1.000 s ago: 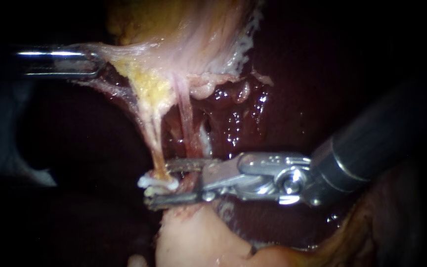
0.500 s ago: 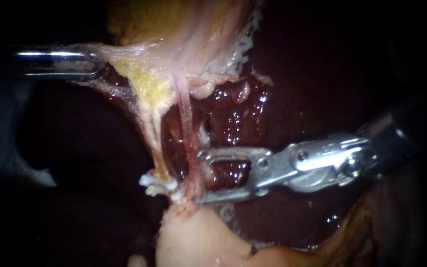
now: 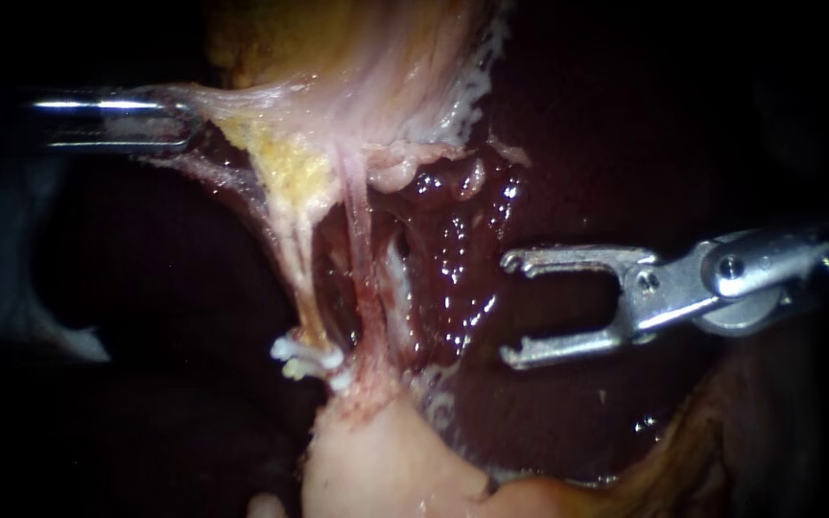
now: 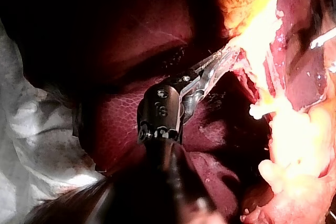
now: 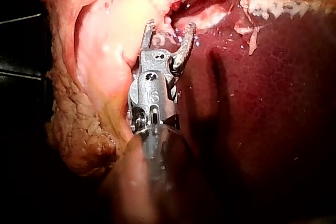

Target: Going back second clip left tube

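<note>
Right instrument (image 3: 513, 310): jaws are seen wide open and empty, nothing gripped, set over the wet liver (image 3: 568, 125) and well apart from the tubes. The same is shown in the right wrist view (image 5: 169, 27): both tips are bare, with glistening tissue just ahead of them.

Left instrument (image 3: 177, 121): jaws are closed on a pale tissue fold (image 3: 242, 101), which is pulled taut toward the view's left; this is confirmed in the left wrist view (image 4: 212, 71).

Task's thing: a white clip (image 3: 307, 359) is seated low on the left tube (image 3: 292, 254), just above a pale lump (image 3: 376, 460). Whether one clip or two are stacked cannot be told. The right tube (image 3: 362, 259) is seen just beside it, bare.

The step is judged to be the backing-out of the right instrument.

- The retreat is best made straight along the shaft line, with no sideways sweep toward the tubes.
- The tips should be lifted clear of the liver surface so it is not scraped.
- Traction on the fold should be held steady so the clipped tube is not jerked.
- The clip seat should be checked before the view is left.
</note>
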You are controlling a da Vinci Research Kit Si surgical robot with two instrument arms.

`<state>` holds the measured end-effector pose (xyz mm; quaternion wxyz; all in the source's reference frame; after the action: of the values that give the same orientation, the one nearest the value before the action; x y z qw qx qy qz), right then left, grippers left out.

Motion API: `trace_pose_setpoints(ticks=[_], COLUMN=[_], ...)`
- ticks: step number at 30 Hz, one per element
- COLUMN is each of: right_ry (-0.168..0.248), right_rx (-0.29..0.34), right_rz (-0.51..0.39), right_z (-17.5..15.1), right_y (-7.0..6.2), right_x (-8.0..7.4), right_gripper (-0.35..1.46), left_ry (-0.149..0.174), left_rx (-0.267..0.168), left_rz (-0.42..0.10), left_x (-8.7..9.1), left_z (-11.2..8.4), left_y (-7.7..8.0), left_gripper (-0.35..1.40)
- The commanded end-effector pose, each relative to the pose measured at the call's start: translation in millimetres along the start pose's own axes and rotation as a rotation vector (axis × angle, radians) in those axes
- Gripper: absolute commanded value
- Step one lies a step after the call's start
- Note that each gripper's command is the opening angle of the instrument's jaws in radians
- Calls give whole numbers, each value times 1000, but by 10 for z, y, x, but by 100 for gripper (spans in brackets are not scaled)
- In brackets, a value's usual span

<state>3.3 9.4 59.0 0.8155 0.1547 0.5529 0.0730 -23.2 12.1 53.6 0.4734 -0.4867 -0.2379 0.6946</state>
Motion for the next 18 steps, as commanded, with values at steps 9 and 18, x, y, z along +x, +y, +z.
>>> trace_pose_setpoints(ticks=[9,18], right_ry=[0,0], right_rx=[0,0], right_rz=[0,0], right_z=[0,-1], right_y=[0,0], right_x=[0,-1], right_gripper=[50,50], left_ry=[6,6], left_rx=[10,1], left_rz=[4,10], left_x=[-9,-18], left_z=[26,47], left_y=[-1,-2], left_gripper=[-35,-35])
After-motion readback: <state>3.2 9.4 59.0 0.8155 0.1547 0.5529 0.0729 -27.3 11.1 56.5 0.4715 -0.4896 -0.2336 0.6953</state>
